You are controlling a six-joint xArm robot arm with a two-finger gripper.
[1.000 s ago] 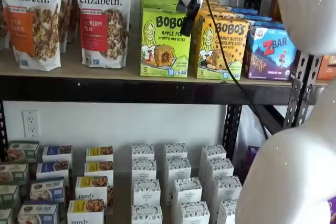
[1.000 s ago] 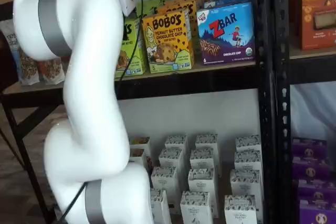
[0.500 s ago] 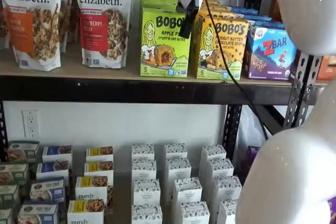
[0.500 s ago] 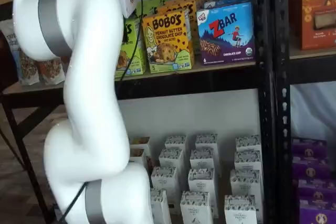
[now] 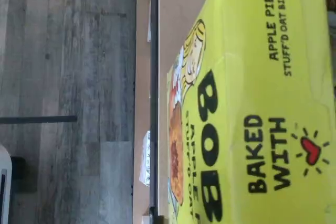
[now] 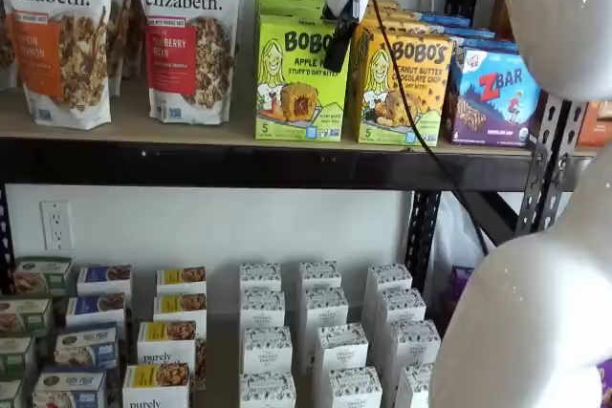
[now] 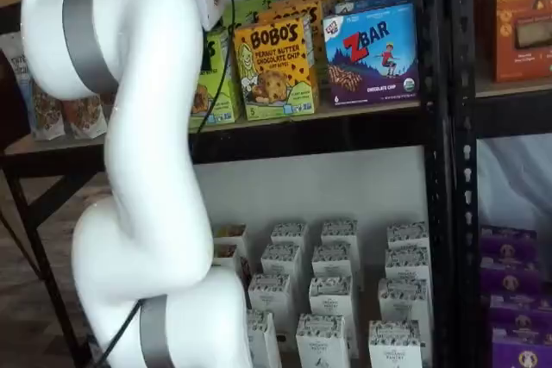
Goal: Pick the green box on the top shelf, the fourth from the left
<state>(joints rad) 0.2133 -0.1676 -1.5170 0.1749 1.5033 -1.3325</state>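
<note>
The green box [image 6: 296, 83] stands at the front of its row on the top shelf [image 6: 143, 126], with more green boxes behind it. My gripper [image 6: 333, 62] hangs over the box's upper right corner. Only one black finger [image 6: 340, 37] shows, side-on, lying across the box's front beside the yellow-orange box. Whether the fingers hold the box cannot be told. In the wrist view the green box [image 5: 262, 103] fills most of the picture from very close, with its lid and "Apple Pie" lettering showing. In a shelf view my white arm hides most of the green box [image 7: 217, 84].
A yellow-orange Bobo's box [image 6: 402, 88] stands tight against the green box, then a blue ZBar box [image 6: 497, 93]. Granola bags [image 6: 186, 35] stand on the other side. Small white cartons [image 6: 316, 332] fill the lower shelf. Black uprights [image 7: 440, 170] frame the bay.
The black finger has shifted slightly down and further over the green box's front. The box and its neighbours stand where they were.
</note>
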